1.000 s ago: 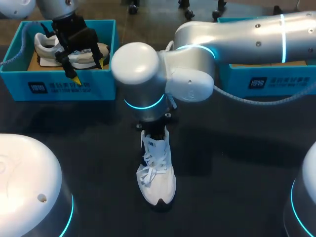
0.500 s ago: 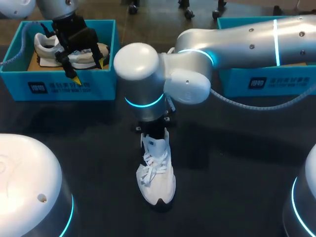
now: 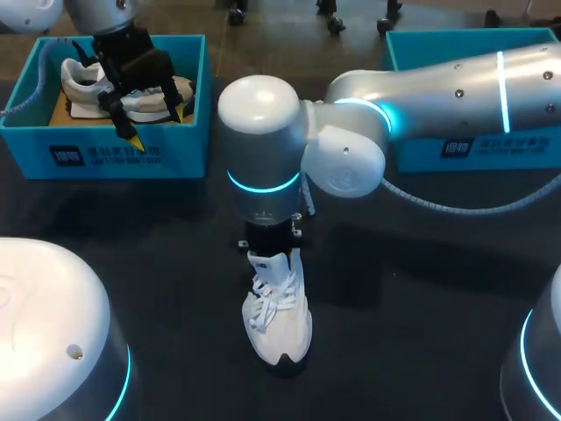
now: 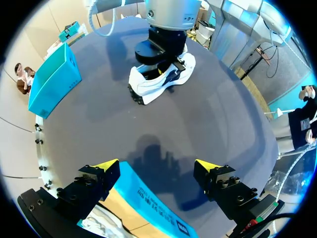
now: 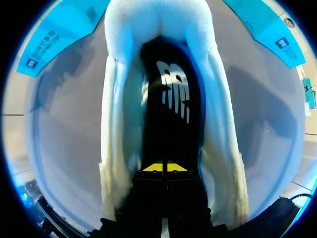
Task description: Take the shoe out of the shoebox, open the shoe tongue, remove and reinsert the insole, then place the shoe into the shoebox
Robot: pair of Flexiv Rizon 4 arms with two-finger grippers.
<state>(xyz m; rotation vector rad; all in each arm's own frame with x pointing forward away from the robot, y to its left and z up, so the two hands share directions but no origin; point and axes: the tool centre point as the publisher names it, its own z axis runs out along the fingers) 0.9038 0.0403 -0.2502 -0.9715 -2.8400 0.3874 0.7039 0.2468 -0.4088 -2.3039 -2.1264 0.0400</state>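
A white shoe point(image 3: 280, 320) stands on the dark table's middle, toe towards me. My right arm's wrist point(image 3: 260, 167) hangs over its heel, and the gripper point(image 5: 162, 167) is down in the shoe's opening point(image 5: 218, 148). Its yellow tips are shut together against the black insole point(image 5: 168, 99); I cannot tell whether they pinch it. My left gripper point(image 3: 156, 125) hangs open over the left blue shoebox point(image 3: 123, 153), which holds a second white shoe point(image 3: 79, 83). In the left wrist view the open gripper point(image 4: 157, 166) straddles the box wall point(image 4: 148, 198), with the table shoe point(image 4: 161, 79) far ahead.
A second blue shoebox point(image 3: 491, 145) stands at the back right, partly behind my right arm. Dark bare table lies on both sides of the shoe and in front of the left box.
My right arm's wrist has shifted right and a little towards me above the shoe's heel. The shoe has stayed in place and the left arm has not moved.
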